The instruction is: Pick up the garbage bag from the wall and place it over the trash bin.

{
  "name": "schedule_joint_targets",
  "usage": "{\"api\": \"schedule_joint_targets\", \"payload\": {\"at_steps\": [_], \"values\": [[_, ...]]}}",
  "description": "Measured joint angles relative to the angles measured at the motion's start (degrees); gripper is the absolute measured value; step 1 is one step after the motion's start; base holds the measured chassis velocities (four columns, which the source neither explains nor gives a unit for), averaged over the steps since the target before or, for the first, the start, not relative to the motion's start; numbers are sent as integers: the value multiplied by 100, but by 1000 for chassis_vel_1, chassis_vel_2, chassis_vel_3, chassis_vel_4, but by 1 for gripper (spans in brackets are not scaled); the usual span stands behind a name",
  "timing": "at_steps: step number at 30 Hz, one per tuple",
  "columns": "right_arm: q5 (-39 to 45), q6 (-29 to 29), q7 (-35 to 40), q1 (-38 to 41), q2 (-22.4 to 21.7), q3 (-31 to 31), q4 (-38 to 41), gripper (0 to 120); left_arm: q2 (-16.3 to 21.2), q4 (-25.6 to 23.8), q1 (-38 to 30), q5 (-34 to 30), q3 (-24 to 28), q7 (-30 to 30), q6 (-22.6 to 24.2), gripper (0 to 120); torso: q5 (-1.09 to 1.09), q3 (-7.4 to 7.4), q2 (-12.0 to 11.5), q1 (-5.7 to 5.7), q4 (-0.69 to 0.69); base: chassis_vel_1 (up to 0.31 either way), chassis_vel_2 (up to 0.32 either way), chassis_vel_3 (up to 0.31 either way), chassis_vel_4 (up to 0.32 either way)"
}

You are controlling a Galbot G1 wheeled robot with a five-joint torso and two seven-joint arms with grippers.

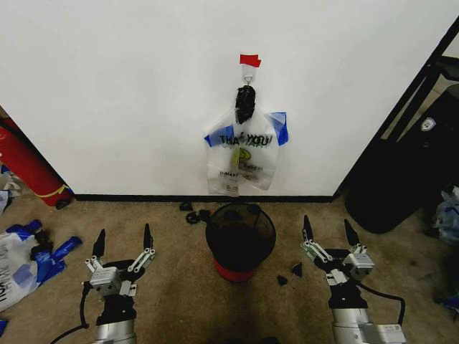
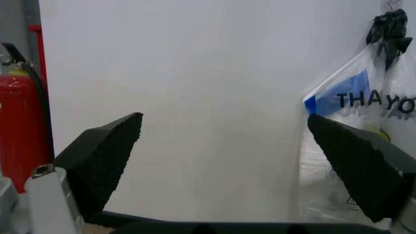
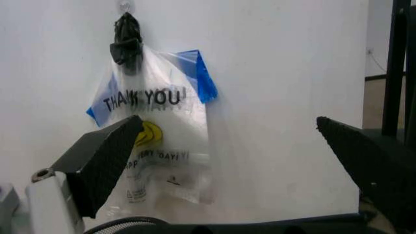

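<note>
Garbage bag (image 1: 244,154) reading "THANK YOU" hangs on wall (image 1: 129,86); both pincers (image 1: 123,251) (image 1: 329,234) apart.

Non-task items noted, floor level.
Red extinguisher (image 1: 29,168) at L; white/blue bags (image 1: 25,261) nr it; black bulk (image 1: 412,172) at R.

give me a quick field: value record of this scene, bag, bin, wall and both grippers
garbage bag: see-through, blue handles, THANK YOU print, hanging from hook under red tape
wall: white, black baseboard
trash bin: black mesh, red base, on floor directly below the bag, no liner
left gripper: open, raised, to the bin's left, holding nothing
right gripper: open, raised, to the bin's right, holding nothing
fire extinguisher: red, far left by the wall
</note>
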Motion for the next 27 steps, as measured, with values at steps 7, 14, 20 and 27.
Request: {"api": "schedule_joint_targets", "payload": {"at_steps": [7, 14, 20, 27], "values": [[-18, 7, 4, 74, -14, 16, -49, 100, -1, -58, -15, 9, -6, 5, 34, 100, 0, 0, 0, 0, 0, 0, 0, 0, 0], [240, -157, -24, 282, -114, -45, -114, 100, 6, -62, -21, 13, -21, 5, 67, 100, 0, 0, 0, 0, -1, 0, 0, 0, 0], [778, -620, -280, 981, -403, -293, -104, 100, 29, -194, 22, 43, -40, 8, 136, 100, 1, 0, 0, 0, 1, 0, 0, 0, 0], [1691, -1220, -531, 1627, -714, -304, -38, 100, 306, -200, -401, -33, 128, 37, 474, 100, 0, 0, 0, 0, -6, 0, 0, 0, 0]]}}
